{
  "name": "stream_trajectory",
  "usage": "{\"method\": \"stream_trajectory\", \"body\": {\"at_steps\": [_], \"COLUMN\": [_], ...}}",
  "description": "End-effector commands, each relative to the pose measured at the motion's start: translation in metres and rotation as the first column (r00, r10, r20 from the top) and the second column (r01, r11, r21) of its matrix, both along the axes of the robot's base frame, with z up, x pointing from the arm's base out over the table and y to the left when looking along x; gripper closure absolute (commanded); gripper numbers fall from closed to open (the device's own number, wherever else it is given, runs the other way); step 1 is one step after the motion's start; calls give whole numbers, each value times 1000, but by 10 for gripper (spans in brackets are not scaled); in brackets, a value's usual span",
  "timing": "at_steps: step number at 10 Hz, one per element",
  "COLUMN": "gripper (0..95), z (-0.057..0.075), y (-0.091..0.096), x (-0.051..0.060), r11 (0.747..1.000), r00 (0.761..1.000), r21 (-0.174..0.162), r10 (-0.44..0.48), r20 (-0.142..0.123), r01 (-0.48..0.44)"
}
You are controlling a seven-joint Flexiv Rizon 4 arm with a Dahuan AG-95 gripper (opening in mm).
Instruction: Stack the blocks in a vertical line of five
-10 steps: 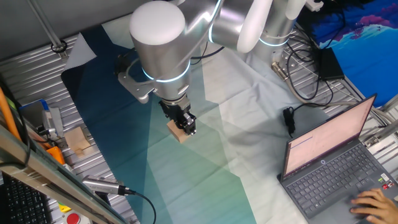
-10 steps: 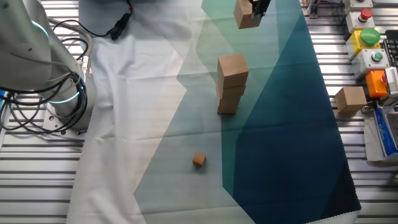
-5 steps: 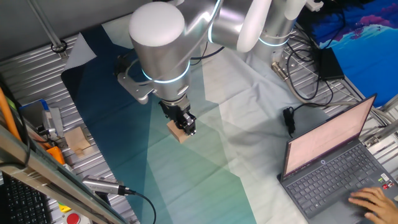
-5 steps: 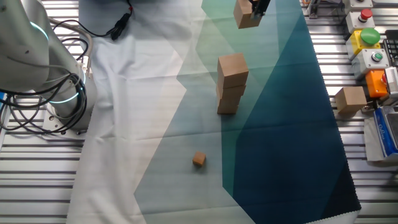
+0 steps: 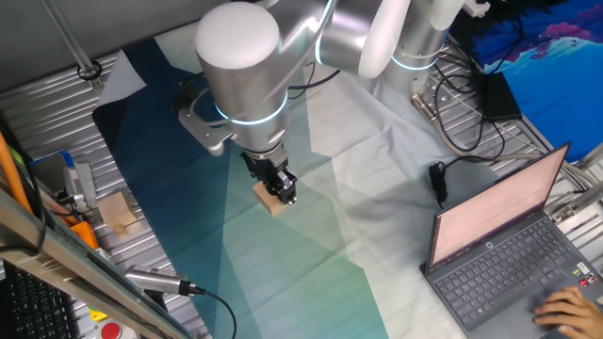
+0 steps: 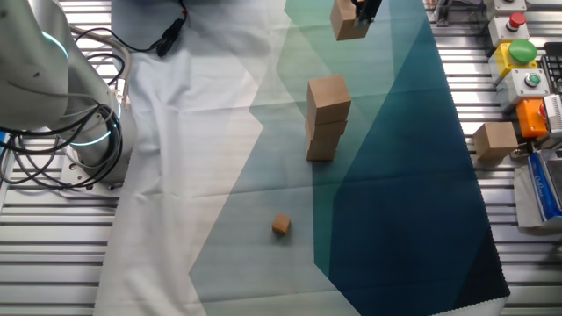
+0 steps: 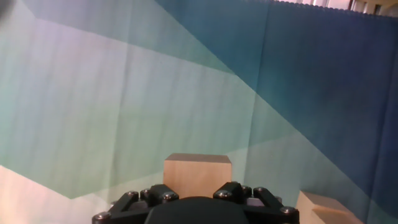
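Black two-finger gripper [image 5: 280, 191] clamped on one plain light-brown wooden cube [image 5: 270, 200], fingers [image 6: 366, 10] closed against its sides, held clear above the teal-and-white patterned cloth [image 6: 386, 175] on the counter [image 6: 53, 254]. Seen from the hand view, the held cube [image 7: 197, 176] sitting just beyond the fingertips, with the top of the stack of light-brown wooden cubes [image 7: 323, 208] showing low at the right. In the other fixed view, that stack [image 6: 326, 118] standing upright near the held cube [image 6: 349, 21]; count of cubes in it hard to tell. Much smaller wooden cube [image 6: 280, 226] lying alone nearer on the cloth. Paler whitish-tan block [image 6: 494, 140] resting off the cloth at the right.
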State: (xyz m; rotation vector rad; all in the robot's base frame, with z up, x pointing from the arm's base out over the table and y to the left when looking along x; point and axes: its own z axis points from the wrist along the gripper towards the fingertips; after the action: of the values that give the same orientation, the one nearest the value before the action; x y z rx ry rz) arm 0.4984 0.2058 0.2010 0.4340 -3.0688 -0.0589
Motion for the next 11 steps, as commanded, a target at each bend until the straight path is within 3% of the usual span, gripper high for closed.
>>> {"method": "stream_trajectory", "body": {"at_steps": [1,5,7,9,11], "gripper": [950,950,950,950,950], "z": [8,40,57,75,85], "y": [-16,-56,-62,-58,-52], "x": [-7,-35,-49,-63,-70], "r11": [1000,999,999,998,997], "r00": [1000,999,999,998,998], "r21": [6,12,7,-21,-23], "r10": [30,44,52,66,70], "r20": [9,2,-5,-9,-9], "r01": [-30,-44,-52,-66,-70]}}
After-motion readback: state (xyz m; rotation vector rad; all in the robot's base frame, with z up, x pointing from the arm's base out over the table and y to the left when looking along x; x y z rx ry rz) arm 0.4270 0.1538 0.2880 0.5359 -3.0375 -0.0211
